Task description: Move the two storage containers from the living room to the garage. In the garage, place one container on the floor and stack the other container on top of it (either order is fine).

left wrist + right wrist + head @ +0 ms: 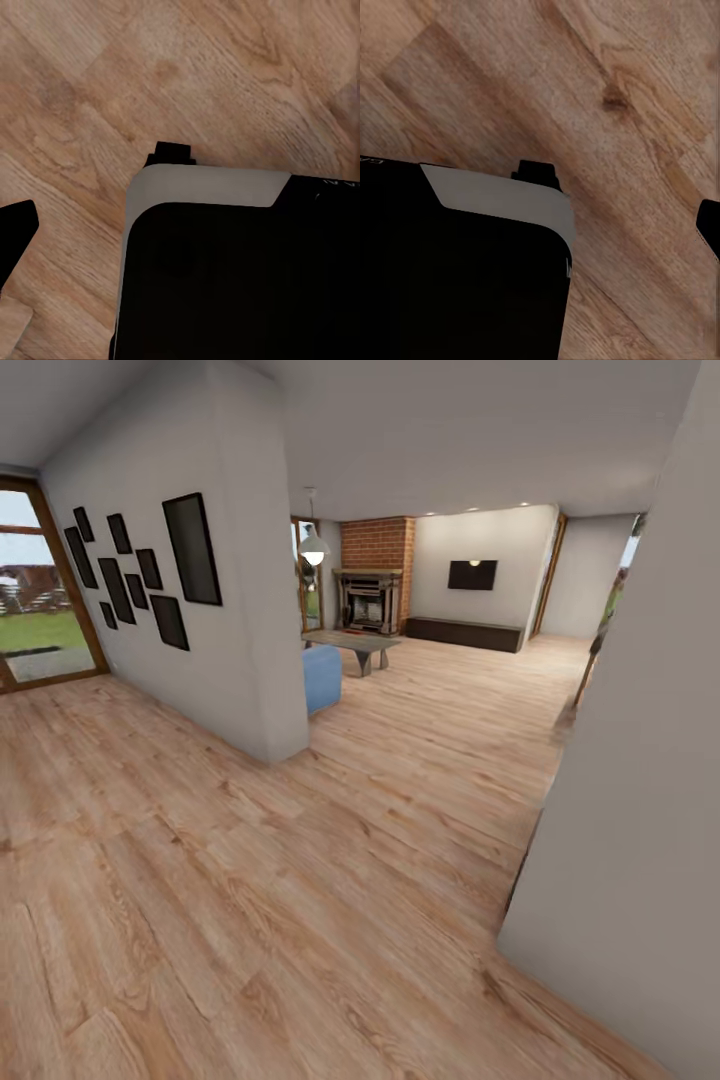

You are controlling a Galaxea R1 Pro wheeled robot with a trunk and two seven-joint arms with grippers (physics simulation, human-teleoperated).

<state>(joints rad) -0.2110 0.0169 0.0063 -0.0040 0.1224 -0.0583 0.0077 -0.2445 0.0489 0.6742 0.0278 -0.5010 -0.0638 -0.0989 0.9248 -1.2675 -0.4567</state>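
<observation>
The two storage containers are out of view, and so is the garage. I look down a hallway into the living room, with its red brick fireplace (377,547) and the blue sofa's end (322,676) past a wall corner. Of my left gripper, one dark fingertip (15,234) pokes into the left wrist view over the light wood plank floor (97,90). A dark fingertip (710,225) of the right gripper sits at the edge of the right wrist view. Nothing is seen held.
A white wall with black picture frames (150,575) juts out on the left, ending at a corner (285,745). Another wall (640,810) stands close on the right. A coffee table (357,645), a wall TV (472,574) and a glass door (40,595) lie beyond. My black-and-grey base (225,262) hangs over the planks.
</observation>
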